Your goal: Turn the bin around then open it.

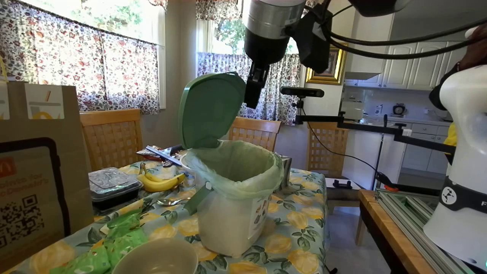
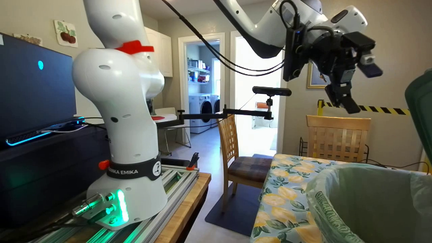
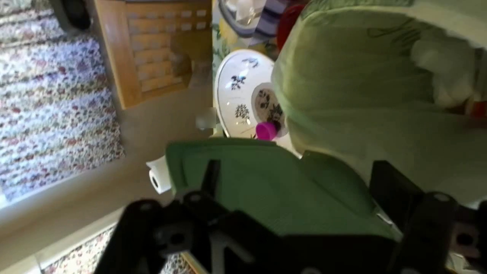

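Note:
The bin (image 1: 228, 220) is off-white and stands upright on the tablecloth, with a pale green liner over its rim. Its green lid (image 1: 211, 110) is swung up and stands open. At the right edge of an exterior view, the lined mouth of the bin (image 2: 322, 202) and part of the lid (image 2: 422, 111) show. My gripper (image 2: 361, 87) is open and empty, with its fingers wide apart. In an exterior view the gripper (image 1: 254, 97) is above the bin, beside the lid's upper edge. In the wrist view the lid (image 3: 266, 182) lies behind the open fingers; contact cannot be told.
A pale bowl (image 1: 159, 258), green packets (image 1: 114, 243), bananas (image 1: 159, 182), a spoon (image 1: 171, 201) and a plastic container (image 1: 114, 186) surround the bin. A paper bag (image 1: 38, 160) stands at the side. A patterned plate (image 3: 237, 87) is beside the bin. A camera arm (image 1: 354, 123) reaches toward the table.

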You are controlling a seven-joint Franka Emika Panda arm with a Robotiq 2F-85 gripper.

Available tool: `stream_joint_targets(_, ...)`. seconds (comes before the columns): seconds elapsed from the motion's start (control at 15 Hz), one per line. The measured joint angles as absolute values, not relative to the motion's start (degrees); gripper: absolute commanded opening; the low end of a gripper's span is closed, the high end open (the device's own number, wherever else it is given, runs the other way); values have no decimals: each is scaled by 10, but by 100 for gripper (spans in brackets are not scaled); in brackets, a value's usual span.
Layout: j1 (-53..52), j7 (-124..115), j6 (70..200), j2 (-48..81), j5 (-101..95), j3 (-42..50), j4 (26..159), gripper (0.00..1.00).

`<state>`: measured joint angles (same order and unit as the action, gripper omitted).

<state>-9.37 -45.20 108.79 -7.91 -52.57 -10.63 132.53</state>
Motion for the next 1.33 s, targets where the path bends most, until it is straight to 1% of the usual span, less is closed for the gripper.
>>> stream_joint_targets(0.13, -97, -487, 1104, -96, -494, -109, 1348, 100)
stream_joint_targets(0.4, -90, -550, 1212, -150, -501, -101, 1430, 100)
stream_joint_targets(0.87, -55, -579, 1373, -252, -469, -51, 1565, 100)
stream_joint_targets(1.07, -51, -577, 1406, -271, -460, -21, 1583, 100)
stream_joint_targets(1.33, -53, -580, 1407, -272, -435, 8, 1581, 100)
